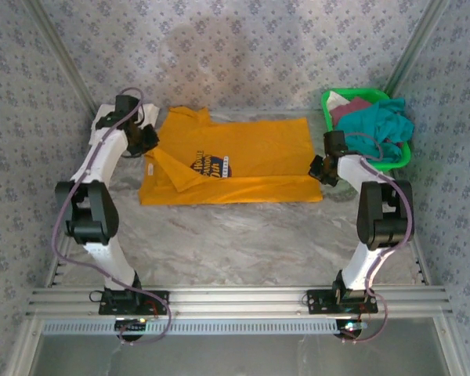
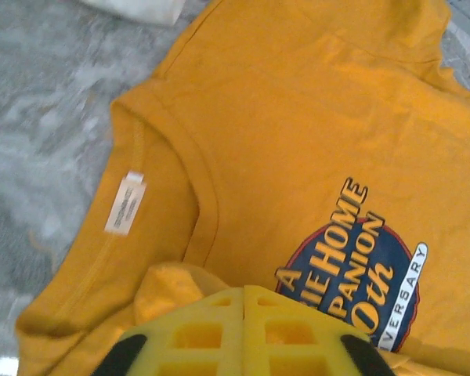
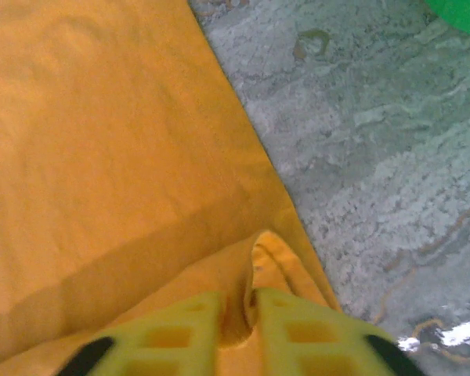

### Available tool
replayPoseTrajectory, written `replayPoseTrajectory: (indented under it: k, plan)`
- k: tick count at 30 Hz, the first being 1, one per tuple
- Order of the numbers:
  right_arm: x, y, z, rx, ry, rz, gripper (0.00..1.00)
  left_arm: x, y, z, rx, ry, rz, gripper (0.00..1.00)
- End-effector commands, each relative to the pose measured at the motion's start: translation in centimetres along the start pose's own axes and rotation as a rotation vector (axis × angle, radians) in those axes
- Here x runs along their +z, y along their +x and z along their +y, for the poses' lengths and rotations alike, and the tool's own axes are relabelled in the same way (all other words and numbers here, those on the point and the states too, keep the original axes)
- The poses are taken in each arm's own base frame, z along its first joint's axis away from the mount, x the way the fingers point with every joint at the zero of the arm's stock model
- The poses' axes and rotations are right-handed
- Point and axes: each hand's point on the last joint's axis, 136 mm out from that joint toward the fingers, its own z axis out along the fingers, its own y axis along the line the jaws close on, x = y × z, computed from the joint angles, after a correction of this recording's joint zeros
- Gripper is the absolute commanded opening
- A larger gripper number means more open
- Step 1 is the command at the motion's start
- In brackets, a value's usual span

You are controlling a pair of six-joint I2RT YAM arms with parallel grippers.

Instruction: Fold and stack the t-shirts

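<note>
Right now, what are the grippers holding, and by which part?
Both pinch the mustard-orange t-shirt: the right gripper its hem near a corner, the left gripper a fold beside the collar.

Four t-shirts are counted: mustard-orange tee (image 1: pixel 251 157), white tee (image 1: pixel 338 99), maroon tee (image 1: pixel 352 108), teal tee (image 1: pixel 381 125). One green basket (image 1: pixel 400 160) and two tools are seen: left tool (image 2: pixel 243 313), right tool (image 3: pixel 247 313).

Bare tabletop (image 1: pixel 243 243) open across the near half; far half covered by the spread mustard-orange t-shirt (image 1: pixel 251 160), far right corner blocked by the heaped green basket (image 1: pixel 395 163), patterned walls (image 1: pixel 243 55) closing three sides.
</note>
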Motion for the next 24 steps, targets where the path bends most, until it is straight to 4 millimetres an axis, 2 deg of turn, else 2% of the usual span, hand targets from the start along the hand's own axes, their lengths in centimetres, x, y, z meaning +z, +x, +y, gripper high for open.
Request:
replayPoseTrajectory:
  k: [1, 2, 3, 7, 9, 11, 14, 16, 18, 19, 21, 24]
  plan:
    - [-1.1, -2.4, 1.3, 0.005, -0.024, -0.054, 0.32, 0.6, -2.9, -2.0, 0.044, 0.053, -0.027, 0.44]
    - [-1.6, -2.7, 1.7, 0.002, -0.032, -0.065, 0.36, 0.8, -3.3, -2.3, 0.046, 0.051, -0.026, 0.56]
    - [-2.1, -2.9, 2.0, -0.007, -0.040, -0.074, 0.38, 0.5, -3.7, -2.3, 0.040, 0.044, -0.036, 0.62]
    - [-5.6, -2.8, 4.4, -0.116, -0.092, -0.132, 0.46, -2.6, -3.8, -2.2, 0.019, 0.041, -0.165, 0.71]
    - [-7.5, -1.9, 7.7, -0.274, -0.168, -0.171, 0.49, -4.5, -2.9, -1.7, -0.014, 0.082, -0.232, 0.71]
    - [-9.0, 0.6, 12.0, -0.491, -0.257, -0.194, 0.51, -5.2, -0.6, -0.4, -0.054, 0.103, -0.263, 0.72]
    - [-10.2, 6.5, 19.0, -0.858, -0.386, -0.222, 0.51, -4.3, 3.5, 2.3, -0.098, 0.082, -0.235, 0.70]
    - [-10.1, 9.4, 22.2, -1.034, -0.393, -0.231, 0.51, -3.2, 6.1, 4.4, -0.120, 0.042, -0.196, 0.65]
    - [-9.9, 11.9, 24.8, -1.160, -0.401, -0.247, 0.51, -1.7, 8.2, 5.2, -0.142, 0.079, -0.148, 0.59]
    - [-9.5, 12.4, 25.9, -1.181, -0.383, -0.272, 0.51, -1.0, 9.1, 5.0, -0.140, 0.106, -0.118, 0.58]
    - [-8.7, 12.7, 26.7, -1.157, -0.382, -0.243, 0.50, 0.0, 10.7, 4.1, -0.097, 0.117, -0.052, 0.55]
    - [-8.5, 11.5, 26.9, -1.065, -0.420, -0.238, 0.49, 1.4, 12.5, 2.4, -0.050, 0.113, 0.029, 0.51]
